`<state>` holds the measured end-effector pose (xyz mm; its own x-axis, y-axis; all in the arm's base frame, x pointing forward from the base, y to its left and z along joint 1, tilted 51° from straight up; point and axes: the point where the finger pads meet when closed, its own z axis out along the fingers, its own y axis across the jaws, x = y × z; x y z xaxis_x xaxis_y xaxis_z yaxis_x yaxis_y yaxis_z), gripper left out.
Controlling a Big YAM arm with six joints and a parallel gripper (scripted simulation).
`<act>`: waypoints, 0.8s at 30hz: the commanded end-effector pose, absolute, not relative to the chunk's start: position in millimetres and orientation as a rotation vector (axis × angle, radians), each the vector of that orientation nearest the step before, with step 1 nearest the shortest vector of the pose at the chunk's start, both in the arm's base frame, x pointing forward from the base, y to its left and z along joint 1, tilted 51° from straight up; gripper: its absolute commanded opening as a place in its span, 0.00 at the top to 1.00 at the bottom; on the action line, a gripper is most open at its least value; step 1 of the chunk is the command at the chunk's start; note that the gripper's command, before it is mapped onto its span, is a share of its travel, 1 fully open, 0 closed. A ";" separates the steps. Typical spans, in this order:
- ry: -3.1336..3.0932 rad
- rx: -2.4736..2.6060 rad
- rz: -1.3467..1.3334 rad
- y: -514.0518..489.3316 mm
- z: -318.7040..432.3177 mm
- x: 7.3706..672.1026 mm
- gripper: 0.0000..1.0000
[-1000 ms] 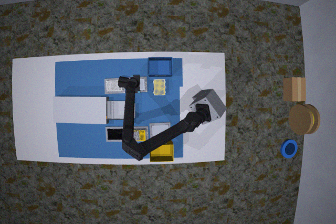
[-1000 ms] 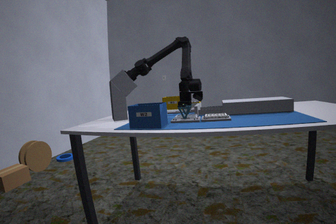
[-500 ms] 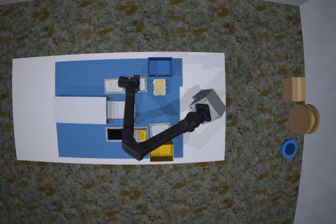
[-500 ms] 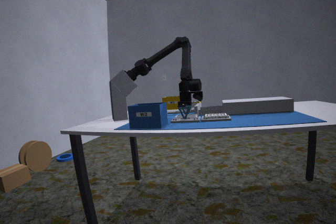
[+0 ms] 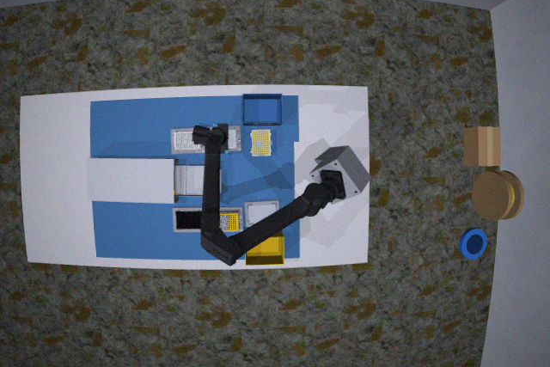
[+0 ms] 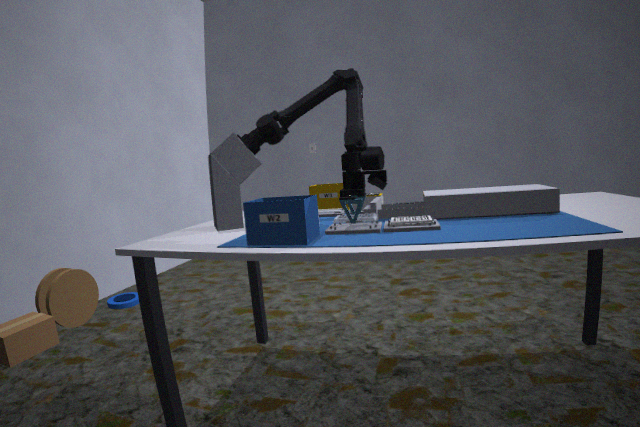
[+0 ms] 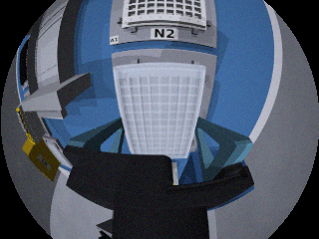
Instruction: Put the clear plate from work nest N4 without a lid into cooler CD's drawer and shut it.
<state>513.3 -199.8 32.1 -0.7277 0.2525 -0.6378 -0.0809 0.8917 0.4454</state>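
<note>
The clear plate point(image 7: 159, 110) is a pale gridded well plate without a lid, at its grey work nest point(image 7: 163, 60). In the top view it is mostly hidden under the wrist point(image 5: 231, 137). My gripper point(image 7: 159, 120) points straight down and is shut on the plate's long sides, with teal fingers on either side. It also shows in the side view point(image 6: 353, 213), low over the mat. I cannot tell whether the plate is lifted off the nest. The cooler CD point(image 5: 131, 180) is a long white box, and its drawer point(image 5: 190, 180) is pulled out toward the arm's base.
A blue bin W2 point(image 5: 262, 108) and a yellow tip box point(image 5: 260, 143) stand near the gripper. A black plate point(image 5: 187, 219), a white lidded plate point(image 5: 260, 213) and a yellow bin W1 point(image 5: 265, 251) lie across the drawer.
</note>
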 end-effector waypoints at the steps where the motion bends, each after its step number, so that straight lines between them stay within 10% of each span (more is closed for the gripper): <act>1: 2.297 0.145 0.552 -221.9 47.3 500.0 1.00; 24: 2.297 0.145 0.551 -230.5 63.0 482.2 1.00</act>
